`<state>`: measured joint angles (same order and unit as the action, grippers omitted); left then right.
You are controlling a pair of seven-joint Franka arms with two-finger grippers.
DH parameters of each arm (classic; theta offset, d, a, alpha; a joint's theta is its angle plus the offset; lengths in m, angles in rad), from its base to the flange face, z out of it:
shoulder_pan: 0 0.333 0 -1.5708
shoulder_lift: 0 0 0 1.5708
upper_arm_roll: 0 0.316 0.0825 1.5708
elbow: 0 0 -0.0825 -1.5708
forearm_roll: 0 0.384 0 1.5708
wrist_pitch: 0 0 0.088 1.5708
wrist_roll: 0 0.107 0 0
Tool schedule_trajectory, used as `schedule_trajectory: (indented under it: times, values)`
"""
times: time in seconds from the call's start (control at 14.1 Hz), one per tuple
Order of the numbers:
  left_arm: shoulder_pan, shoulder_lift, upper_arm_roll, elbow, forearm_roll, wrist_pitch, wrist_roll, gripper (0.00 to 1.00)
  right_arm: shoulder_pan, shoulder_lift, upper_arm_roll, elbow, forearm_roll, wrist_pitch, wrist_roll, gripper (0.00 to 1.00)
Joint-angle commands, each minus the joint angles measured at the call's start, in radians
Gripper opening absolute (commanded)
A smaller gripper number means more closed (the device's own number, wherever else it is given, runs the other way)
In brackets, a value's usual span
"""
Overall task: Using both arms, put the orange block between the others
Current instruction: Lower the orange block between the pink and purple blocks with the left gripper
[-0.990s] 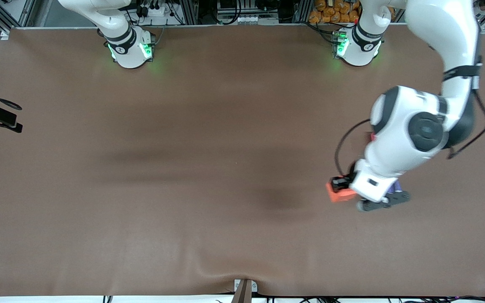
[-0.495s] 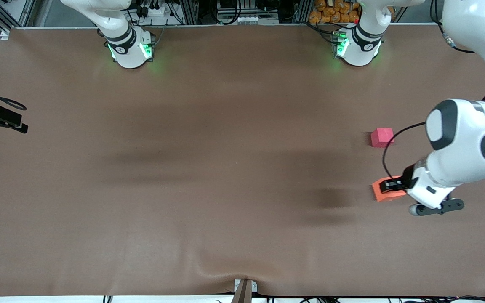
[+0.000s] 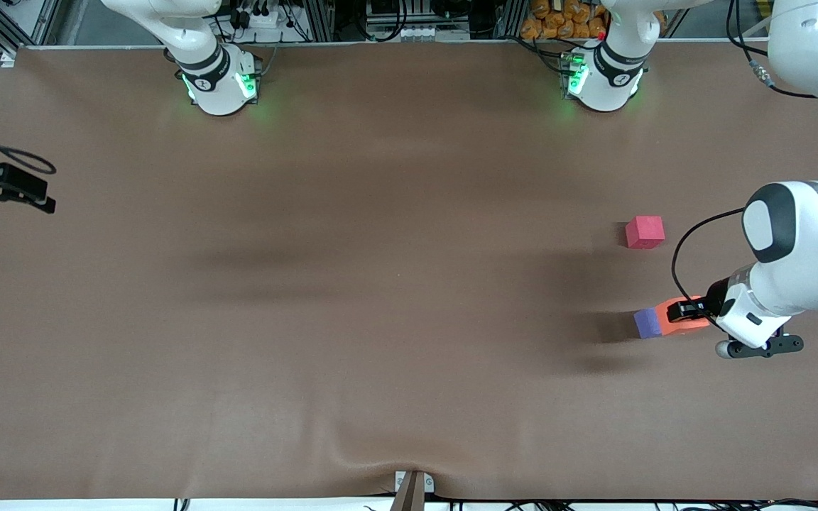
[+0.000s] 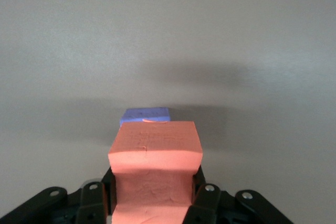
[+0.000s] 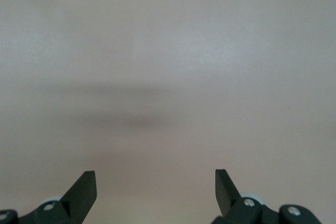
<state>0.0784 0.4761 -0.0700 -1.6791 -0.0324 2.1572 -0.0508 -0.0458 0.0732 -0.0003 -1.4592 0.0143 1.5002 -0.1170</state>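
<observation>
My left gripper (image 3: 687, 311) is shut on the orange block (image 3: 677, 319), held well above the table near the purple-blue block (image 3: 645, 323), on its side toward the left arm's end of the table. In the left wrist view the orange block (image 4: 155, 153) fills the space between the fingers of the left gripper (image 4: 155, 195), and the purple-blue block (image 4: 145, 115) peeks out just past it. The pinkish-red block (image 3: 645, 232) lies alone, farther from the front camera. My right gripper (image 3: 8, 187) hangs at the right arm's end of the table. It is open (image 5: 155, 182) over bare mat.
A brown mat (image 3: 352, 284) covers the whole table, with a small ripple at its front edge above a metal bracket (image 3: 412, 486). Both green-lit arm bases (image 3: 221, 81) stand along the back edge.
The left arm has swung toward its own end of the table with the orange block, uncovering the pinkish-red and purple-blue blocks. The right gripper has drifted slightly.
</observation>
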Motion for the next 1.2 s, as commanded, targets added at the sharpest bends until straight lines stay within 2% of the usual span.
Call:
schedule_trajectory:
  times: [0.0,0.21,0.42,0.64,0.92,1.13]
  values:
    - [0.026,-0.016,-0.005,-0.103,0.002,0.113,0.051,0.00,0.023,-0.085,0.000,-0.095,-0.017,0.032,0.090,1.00]
    - [0.026,-0.049,-0.007,-0.154,0.000,0.113,0.049,0.00,0.038,-0.133,-0.016,-0.168,-0.017,0.084,0.126,1.00]
    - [0.026,-0.097,-0.008,-0.192,0.000,0.101,0.048,0.00,0.087,-0.130,-0.067,-0.167,-0.017,0.091,0.119,1.00]
    - [0.018,-0.142,-0.008,-0.255,0.002,0.098,0.034,0.00,0.075,-0.127,-0.067,-0.159,-0.005,0.083,0.117,1.00]
    - [0.026,-0.142,-0.008,-0.315,0.000,0.115,0.040,0.00,0.064,-0.124,-0.069,-0.148,-0.007,0.008,0.114,1.00]
    - [0.026,-0.136,-0.008,-0.341,0.000,0.137,0.043,0.00,0.034,-0.121,-0.069,-0.092,-0.001,-0.049,0.116,1.00]
